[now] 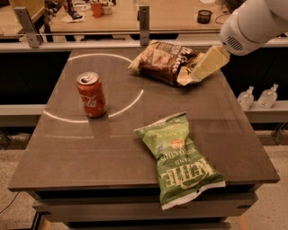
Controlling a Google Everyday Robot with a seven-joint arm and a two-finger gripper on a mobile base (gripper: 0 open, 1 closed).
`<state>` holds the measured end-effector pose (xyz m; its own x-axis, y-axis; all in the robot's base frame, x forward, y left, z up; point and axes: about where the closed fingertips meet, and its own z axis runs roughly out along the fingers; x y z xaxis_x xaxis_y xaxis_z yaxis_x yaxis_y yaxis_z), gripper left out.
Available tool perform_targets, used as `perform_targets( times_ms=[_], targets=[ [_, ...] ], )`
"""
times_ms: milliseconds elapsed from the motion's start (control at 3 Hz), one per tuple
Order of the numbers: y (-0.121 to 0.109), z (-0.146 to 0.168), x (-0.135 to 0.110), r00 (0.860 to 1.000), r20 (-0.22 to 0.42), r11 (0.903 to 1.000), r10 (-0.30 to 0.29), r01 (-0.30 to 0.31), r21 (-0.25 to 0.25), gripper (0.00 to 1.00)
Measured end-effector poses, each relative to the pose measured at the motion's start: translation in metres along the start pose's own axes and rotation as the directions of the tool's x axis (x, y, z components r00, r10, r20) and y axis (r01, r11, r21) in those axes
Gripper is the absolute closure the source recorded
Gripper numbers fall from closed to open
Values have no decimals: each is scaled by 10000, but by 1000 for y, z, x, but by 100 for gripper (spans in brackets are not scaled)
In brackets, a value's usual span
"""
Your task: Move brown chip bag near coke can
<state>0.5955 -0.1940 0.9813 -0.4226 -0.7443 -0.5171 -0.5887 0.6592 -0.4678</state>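
A dark brown surface fills the middle of a workroom. Behind it is a metal rail with upright posts, then a pale wooden counter with small clutter; the floor is speckled.

The can stands upright on the surface's left half, on a thin white arc.

Right of the can and farther back lies the brown bag, flat and crinkled, well apart from the can. Its long axis runs left to right, with one tan end pointing toward the can's side and the other away from it, slightly nearer the front.

Right of the can and nearer the front edge lies a green bag, its lower end overhanging.

The claw slants down from the white arm to the brown bag's end farthest from the can. Whether it is released or clenched cannot be told.

Farthest right of the can, two clear bottles stand on a low ledge.
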Motion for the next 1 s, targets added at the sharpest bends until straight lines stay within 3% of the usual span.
perform_targets(
  times_ms=[333,667,1000],
  targets=[
    [-13,36,-13,9939,883,9958,668,-608,-680,0],
    [-18,73,-33,9850,1573,9865,715,-466,-1568,0],
    [-24,107,-51,9827,1827,9807,308,57,-1956,0]
  ],
)
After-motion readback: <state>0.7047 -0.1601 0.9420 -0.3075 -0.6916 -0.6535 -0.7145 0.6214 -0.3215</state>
